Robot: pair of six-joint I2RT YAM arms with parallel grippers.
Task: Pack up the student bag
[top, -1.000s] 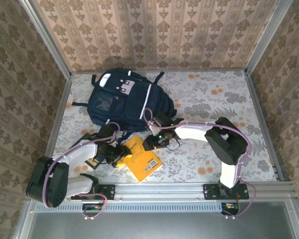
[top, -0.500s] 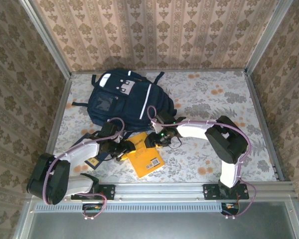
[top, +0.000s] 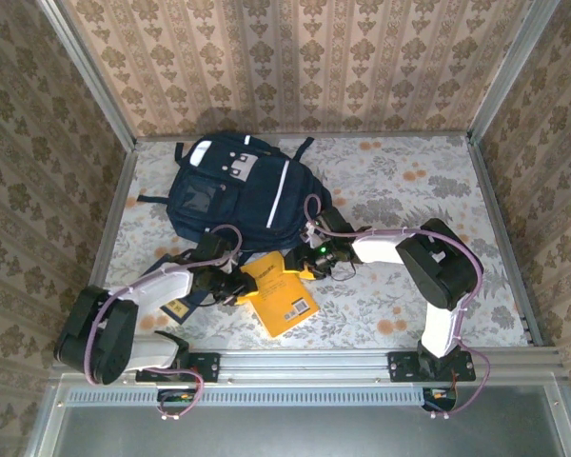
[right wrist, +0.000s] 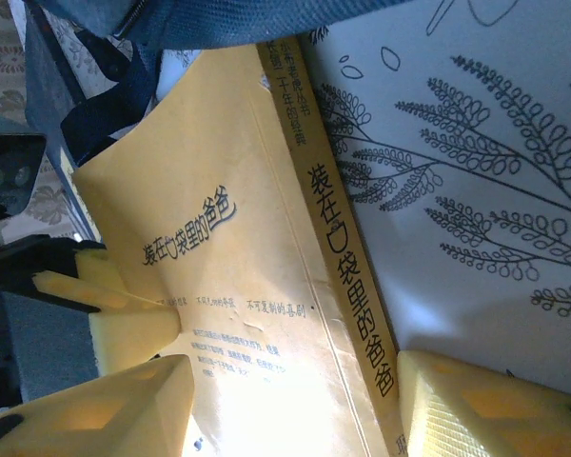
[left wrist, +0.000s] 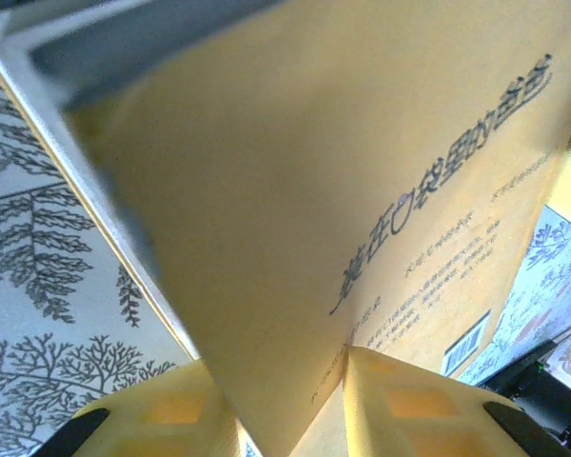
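pinching yellow book point(top: 281, 295), left gripper point(left wrist: 281, 409); right gripper point(right wrist: 295, 405) gapes astride its spine.

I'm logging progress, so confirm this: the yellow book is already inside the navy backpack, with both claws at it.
Not right. The yellow book is not inside the navy backpack. It rests outside it on the table, at the bag's near edge, as the top external view shows. The left claw and right claw are both at it.
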